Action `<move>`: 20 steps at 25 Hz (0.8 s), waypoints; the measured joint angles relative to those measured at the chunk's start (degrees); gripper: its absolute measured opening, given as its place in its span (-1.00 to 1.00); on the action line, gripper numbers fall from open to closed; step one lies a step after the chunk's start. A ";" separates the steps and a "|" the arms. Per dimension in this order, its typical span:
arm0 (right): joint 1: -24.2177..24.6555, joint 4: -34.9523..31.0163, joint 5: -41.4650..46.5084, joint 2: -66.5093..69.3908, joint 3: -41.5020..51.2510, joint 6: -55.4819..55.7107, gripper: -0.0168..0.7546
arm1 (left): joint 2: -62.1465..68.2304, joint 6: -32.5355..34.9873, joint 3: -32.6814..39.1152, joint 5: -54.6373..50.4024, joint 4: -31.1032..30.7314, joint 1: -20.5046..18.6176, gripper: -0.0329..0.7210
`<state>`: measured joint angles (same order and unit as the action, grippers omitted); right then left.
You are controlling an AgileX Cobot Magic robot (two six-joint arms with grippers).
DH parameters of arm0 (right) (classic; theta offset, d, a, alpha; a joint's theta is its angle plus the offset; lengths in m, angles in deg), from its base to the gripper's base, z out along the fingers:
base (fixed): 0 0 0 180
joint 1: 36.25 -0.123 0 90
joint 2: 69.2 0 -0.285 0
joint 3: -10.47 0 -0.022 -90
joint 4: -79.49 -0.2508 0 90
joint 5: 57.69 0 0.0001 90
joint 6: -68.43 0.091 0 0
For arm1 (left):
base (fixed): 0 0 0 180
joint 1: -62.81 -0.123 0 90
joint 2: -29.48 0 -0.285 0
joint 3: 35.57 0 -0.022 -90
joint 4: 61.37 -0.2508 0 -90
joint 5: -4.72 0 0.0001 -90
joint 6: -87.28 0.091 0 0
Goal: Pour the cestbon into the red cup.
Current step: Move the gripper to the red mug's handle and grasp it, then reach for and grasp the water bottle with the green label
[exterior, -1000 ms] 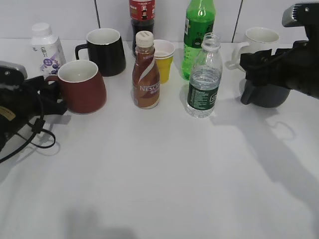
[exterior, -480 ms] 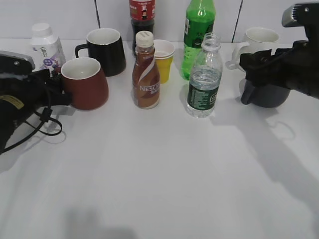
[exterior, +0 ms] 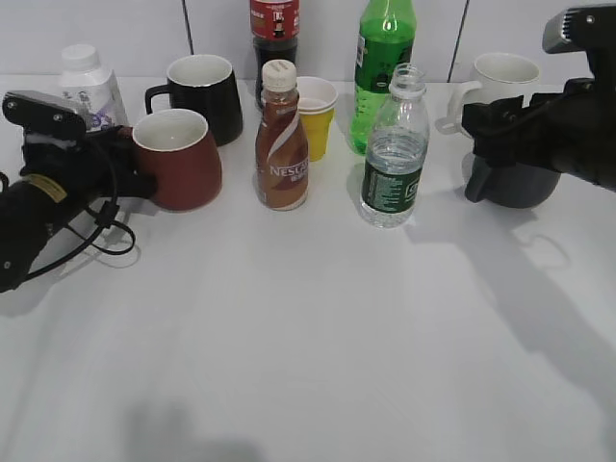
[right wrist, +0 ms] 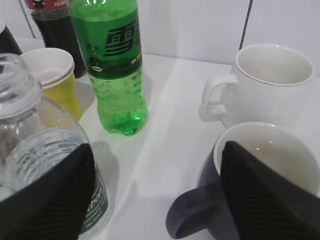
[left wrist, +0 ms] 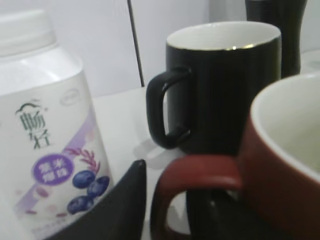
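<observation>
The red cup (exterior: 181, 160) sits at the left, its white inside empty. My left gripper (exterior: 123, 166) is closing on its loop handle (left wrist: 197, 172); one finger (left wrist: 120, 207) is outside the loop and the other passes through it. The cestbon (exterior: 395, 154), clear with a dark green label and no cap, stands upright right of centre, partly filled with water. It also shows in the right wrist view (right wrist: 30, 135). My right gripper (exterior: 478, 125) is open and empty, to the right of the bottle. In the right wrist view (right wrist: 157, 200) it spans the gap between the bottle and a dark grey mug.
Between cup and cestbon stands a brown Nescafe bottle (exterior: 281, 144). Behind are a black mug (exterior: 204, 96), a yellow paper cup (exterior: 316, 117), a green bottle (exterior: 383, 67), a cola bottle (exterior: 274, 29) and a white yogurt bottle (exterior: 85, 82). A white mug (exterior: 502, 82) and the dark grey mug (exterior: 515, 183) stand at the right.
My left gripper has moved right with the red cup by its handle; the cup now sits closer to the Nescafe bottle. The right arm has not moved.
</observation>
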<state>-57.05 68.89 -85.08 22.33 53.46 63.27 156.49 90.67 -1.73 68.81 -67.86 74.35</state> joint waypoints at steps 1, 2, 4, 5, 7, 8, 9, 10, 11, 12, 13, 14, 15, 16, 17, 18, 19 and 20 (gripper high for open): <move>0.00 0.02 0.00 0.00 0.00 0.00 0.57 | 0.23 0.00 -0.22 0.13 -0.07 0.00 -0.39; 0.00 0.02 0.00 0.00 0.00 0.00 0.57 | 0.62 0.00 -0.36 0.59 -0.14 0.00 -0.48; 0.00 0.06 0.00 0.00 0.00 0.00 0.57 | 1.18 0.00 -0.36 1.35 -0.12 0.00 -0.74; 0.00 0.13 0.00 0.00 0.00 0.00 0.57 | 1.38 0.22 -0.36 1.32 -0.05 0.00 -0.80; 0.00 0.65 0.00 0.00 0.00 0.05 0.57 | 1.62 0.22 -0.36 1.81 -0.05 0.00 -0.80; 0.00 1.19 0.00 0.00 0.00 0.05 0.57 | 1.62 0.22 -0.36 1.87 -0.05 0.00 -0.80; 0.00 1.81 0.06 0.00 0.00 0.12 0.57 | 1.62 0.28 -0.36 2.03 -0.05 0.00 -0.80; 0.00 2.87 0.26 0.00 0.00 0.53 0.57 | 1.69 0.32 -0.21 2.39 -0.01 0.00 -0.80; 0.00 4.27 0.66 0.00 0.00 1.55 0.57 | 1.69 0.40 0.25 2.94 0.06 0.00 -0.80; -0.05 6.18 1.00 0.00 0.00 2.78 0.57 | 1.69 0.40 0.83 3.58 0.12 0.00 -0.80; -0.13 8.02 1.30 0.00 0.00 4.52 0.57 | 1.69 0.40 1.38 4.29 0.29 0.00 -0.80; -0.42 10.60 1.44 0.00 0.00 6.36 0.57 | 1.69 0.34 2.14 4.90 0.35 0.00 -0.80; -0.93 13.22 1.57 0.00 0.00 7.81 0.57 | 1.56 0.28 2.98 5.67 0.47 0.00 -0.80; -1.68 14.82 1.69 0.00 0.00 9.11 0.57 | 1.33 0.23 3.82 6.23 0.72 0.00 -0.80; -2.36 16.02 1.69 0.00 0.19 9.92 0.57 | 0.82 0.23 4.58 6.33 0.86 0.00 -0.80; -3.15 16.67 1.69 0.00 0.51 10.38 0.57 | 0.16 0.23 5.50 6.33 0.92 0.00 -0.80; -3.77 17.14 1.69 0.00 0.86 10.54 0.57 | -0.45 0.23 6.42 6.12 0.86 0.00 -0.80; -4.08 17.36 1.63 0.06 1.28 10.76 0.57 | -1.21 0.35 7.11 5.71 0.82 0.00 -0.80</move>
<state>-61.13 86.25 -83.45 22.39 54.73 74.03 155.29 91.02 5.38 74.52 -67.03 74.35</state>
